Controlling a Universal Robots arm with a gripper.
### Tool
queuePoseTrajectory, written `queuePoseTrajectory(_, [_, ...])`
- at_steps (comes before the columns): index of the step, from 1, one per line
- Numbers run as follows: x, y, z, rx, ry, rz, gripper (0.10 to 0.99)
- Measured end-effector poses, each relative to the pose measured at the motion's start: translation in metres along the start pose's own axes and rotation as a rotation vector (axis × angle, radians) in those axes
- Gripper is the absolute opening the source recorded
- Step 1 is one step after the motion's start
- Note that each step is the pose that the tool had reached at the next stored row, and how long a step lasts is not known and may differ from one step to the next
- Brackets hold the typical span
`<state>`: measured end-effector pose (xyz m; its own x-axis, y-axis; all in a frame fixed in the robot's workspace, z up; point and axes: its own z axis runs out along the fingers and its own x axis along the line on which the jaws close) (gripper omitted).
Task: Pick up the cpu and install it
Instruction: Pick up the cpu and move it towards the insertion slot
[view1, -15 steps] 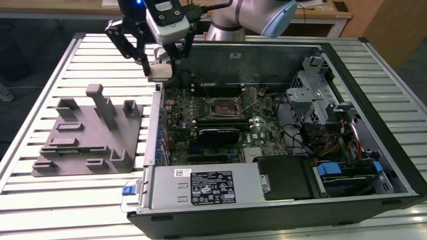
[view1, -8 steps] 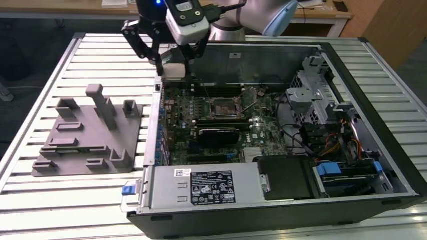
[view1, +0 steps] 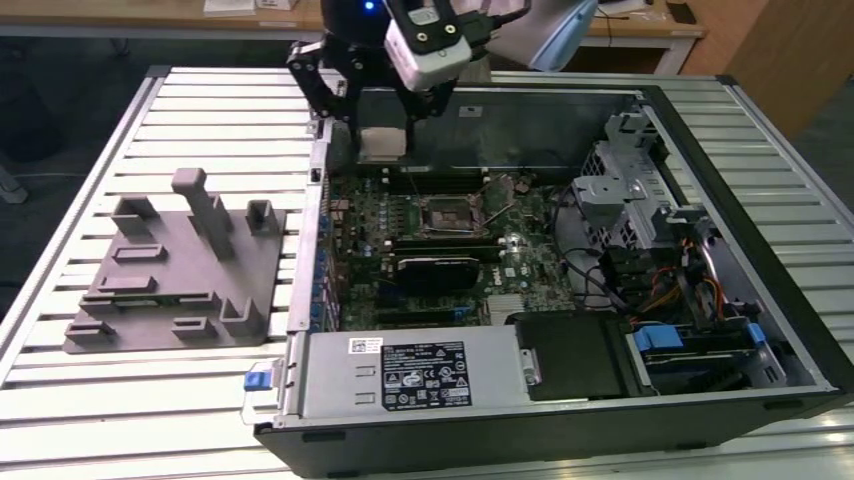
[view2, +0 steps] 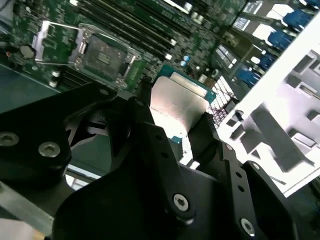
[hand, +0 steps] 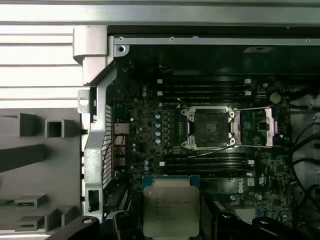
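Two fingers clamp the cpu in the second wrist view; exterior view adds the power supply.

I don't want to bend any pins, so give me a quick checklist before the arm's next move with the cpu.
1. The cpu is held in the gripper: ok.
2. The retention frame is swung open off the socket: ok.
3. The socket is empty: ok.
4. The cpu is directly above the socket: not ok, it is off to one side.
5. The cpu orientation matches the socket: cannot tell.
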<state>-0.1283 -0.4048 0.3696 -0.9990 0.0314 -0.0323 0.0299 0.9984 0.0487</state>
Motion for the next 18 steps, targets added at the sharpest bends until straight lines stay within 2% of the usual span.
queuePoseTrajectory(8, [-0.0275, 0.0007, 0.0033, 0.0, 0.0001, 0.0, 0.541])
queuePoseTrajectory(13, [-0.036, 0.0007, 0.0091, 0.0, 0.0003, 0.0, 0.541])
queuePoseTrajectory(18, [-0.0406, 0.0006, 0.0169, 0.002, 0.0004, 0.0, 0.541])
